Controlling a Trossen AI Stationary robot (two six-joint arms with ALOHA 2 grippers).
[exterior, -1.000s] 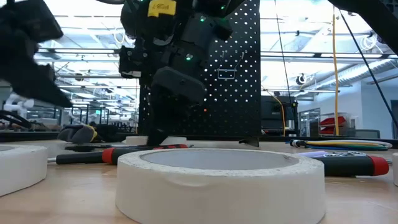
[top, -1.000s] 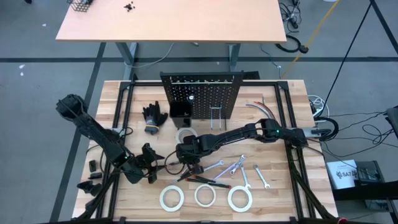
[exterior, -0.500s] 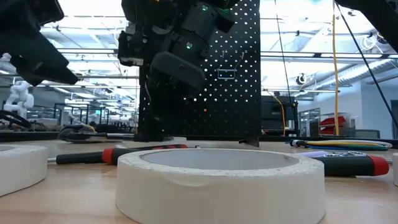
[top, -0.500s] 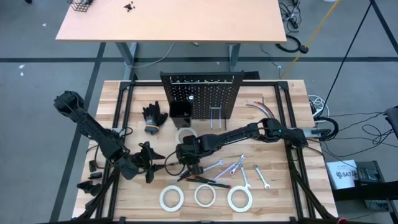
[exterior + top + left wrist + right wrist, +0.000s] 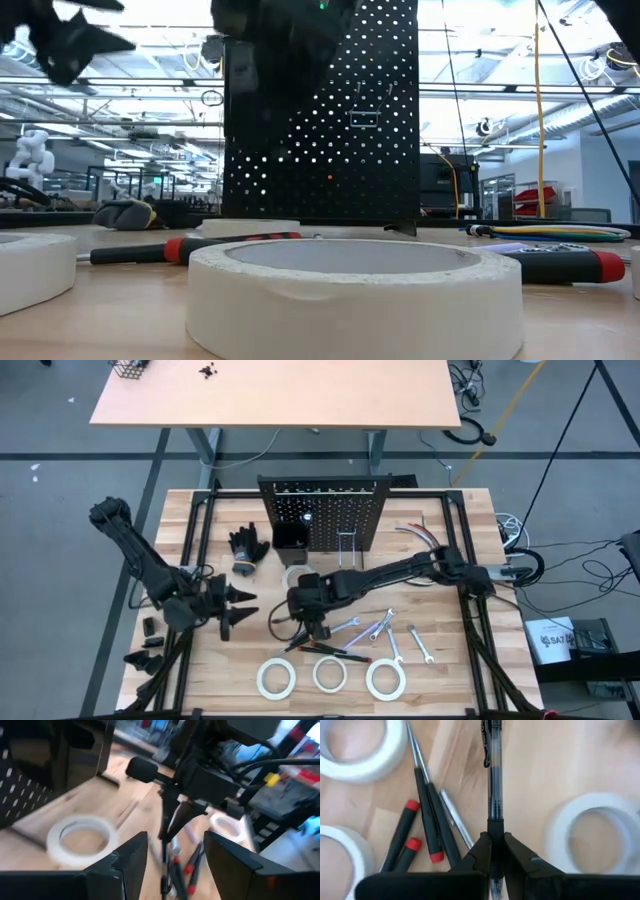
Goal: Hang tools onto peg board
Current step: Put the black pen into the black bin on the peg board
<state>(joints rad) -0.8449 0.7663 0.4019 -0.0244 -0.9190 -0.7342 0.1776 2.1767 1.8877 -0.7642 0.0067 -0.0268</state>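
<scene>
My right gripper [image 5: 306, 622] hangs above the table's middle, shut on a thin black pen with a clear barrel [image 5: 494, 785]. My left gripper [image 5: 238, 610] is raised to its left, open and holding nothing, its fingers [image 5: 135, 855] pointing toward the right gripper [image 5: 172, 802]. The peg board [image 5: 322, 510] stands upright at the far middle. Red-and-black screwdrivers [image 5: 335, 652] and silver wrenches [image 5: 375, 628] lie flat near the right gripper. Three white tape rolls [image 5: 329, 674] lie along the near edge, and another tape roll [image 5: 298, 577] lies before the board. My right gripper pinches one end of the pen [image 5: 495, 831] between its two fingers, coming from above at a slant. The pen runs on along the fingers' line and sticks out beyond their tips, clip end [image 5: 486, 740] farthest. It is lifted clear of the table.
Black gloves [image 5: 248, 548] lie left of the board and grey hoses [image 5: 425, 535] to its right. A small black bin [image 5: 290, 537] and hooks [image 5: 348, 548] sit on the board's front. Bare tabletop [image 5: 450, 650] shows at the near right.
Both grippers have risen. My right gripper has lifted the pen off the table. My left gripper has drawn back toward the table's left and far edges and tipped closer to level, staying open.
</scene>
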